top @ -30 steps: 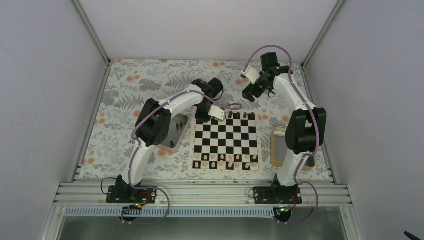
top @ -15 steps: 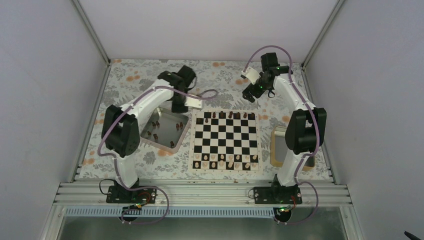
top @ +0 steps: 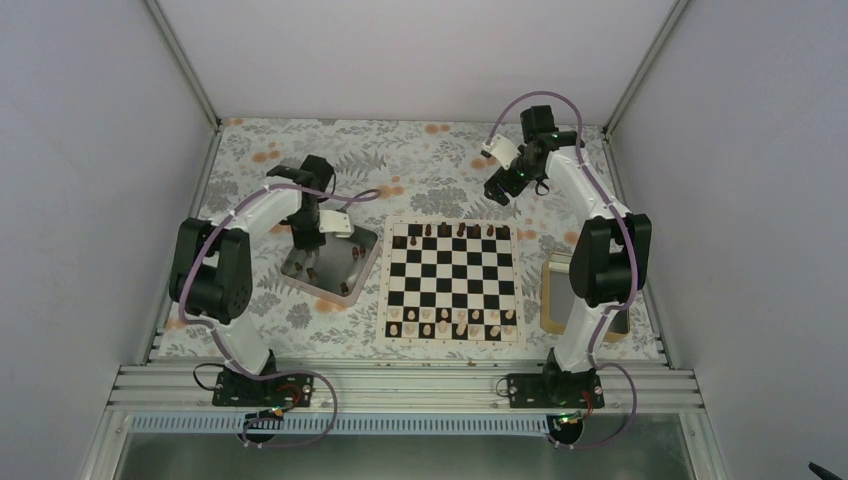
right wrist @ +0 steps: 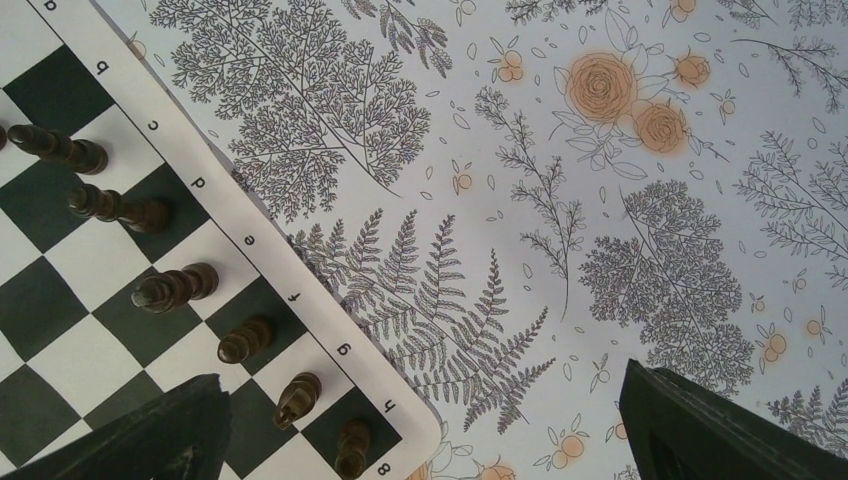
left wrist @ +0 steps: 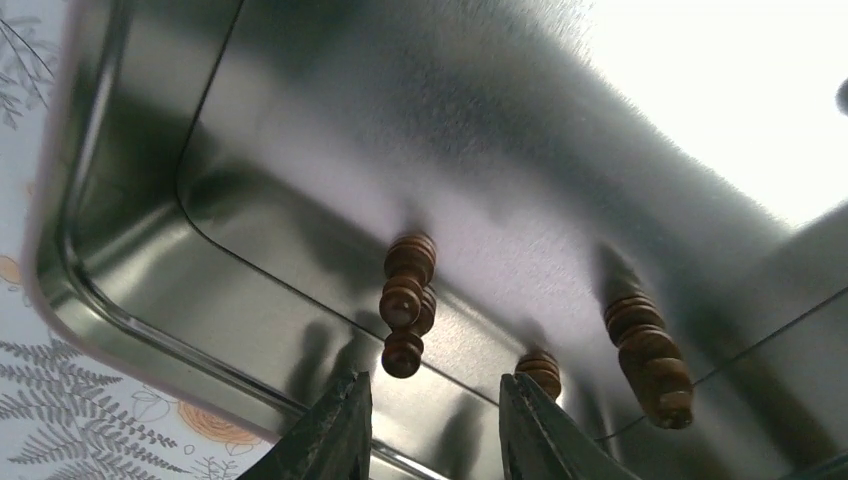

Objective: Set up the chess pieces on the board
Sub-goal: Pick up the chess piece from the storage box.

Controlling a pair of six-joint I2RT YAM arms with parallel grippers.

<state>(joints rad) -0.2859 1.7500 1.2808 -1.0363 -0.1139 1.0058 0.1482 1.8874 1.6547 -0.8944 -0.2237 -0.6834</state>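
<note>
Your left pincer (left wrist: 432,390) hangs released and empty over the metal tray (left wrist: 120,250) — the nearest of the dark chess pieces (left wrist: 405,320) lies at its 6 o'clock, long axis running roughly 12-to-6, while the board (top: 452,282) sits at the tray's 3 o'clock, your right pincer (right wrist: 420,380) spread idle beyond it.

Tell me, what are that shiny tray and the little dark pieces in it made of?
The tray looks like metal, perhaps steel or aluminium: silvery, brushed, with blurred reflections and a rolled rim. The dark pieces look like turned wood, stained or varnished brown: ringed, lathe-like shapes with a soft sheen, though any grain is too blurred to confirm.
</note>
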